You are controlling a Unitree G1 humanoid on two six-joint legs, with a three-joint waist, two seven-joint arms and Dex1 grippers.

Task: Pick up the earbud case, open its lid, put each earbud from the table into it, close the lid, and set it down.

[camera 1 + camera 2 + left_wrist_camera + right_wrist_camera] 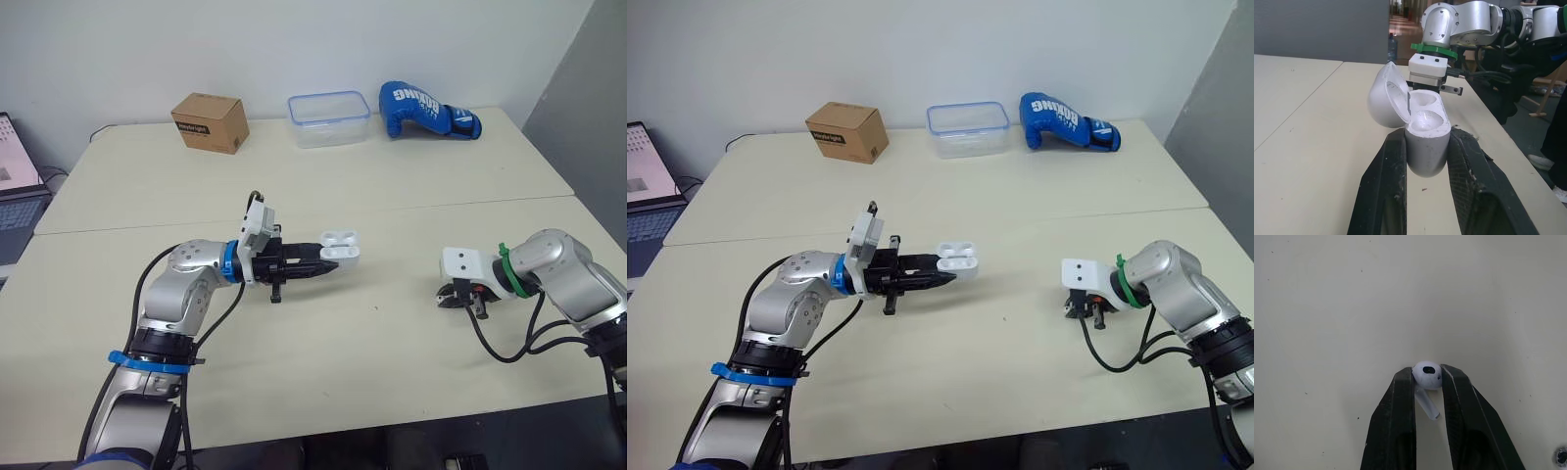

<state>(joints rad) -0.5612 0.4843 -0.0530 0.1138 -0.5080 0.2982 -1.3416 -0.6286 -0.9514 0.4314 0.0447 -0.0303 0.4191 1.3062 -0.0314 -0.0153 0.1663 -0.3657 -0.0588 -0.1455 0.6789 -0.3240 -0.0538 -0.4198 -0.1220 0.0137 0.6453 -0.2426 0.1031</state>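
Left gripper (328,262): I see it closed on the case, one black finger pressed to each side of the lower body, narrow gap set by the case width.
Case (1425,147): white, upright between the left fingers, top half sticking out past the fingertips; looks lifted off the table (392,196), near the middle of the front half.
Lid (1385,103): flipped open, hinged back to one side of the case, inside facing up; two round wells in the body on show.
Right gripper (1427,377): nearly closed, pinching the earbud right at the fingertips; held low over the table on my right side.
Earbud (1427,376): white, head squeezed between the two fingertips, stem angled back into the gap between the fingers; I cannot tell if it touches the table.
Case vs right gripper: well apart, case to the robot's left; from the left wrist I see the right gripper beyond the open case, about in line with it.
Back edge: brown box (209,121), clear container (328,118) with blue rim, blue glove (426,110), all in a row, well away from both grippers.
Far left: laptop (15,186) off the table edge.
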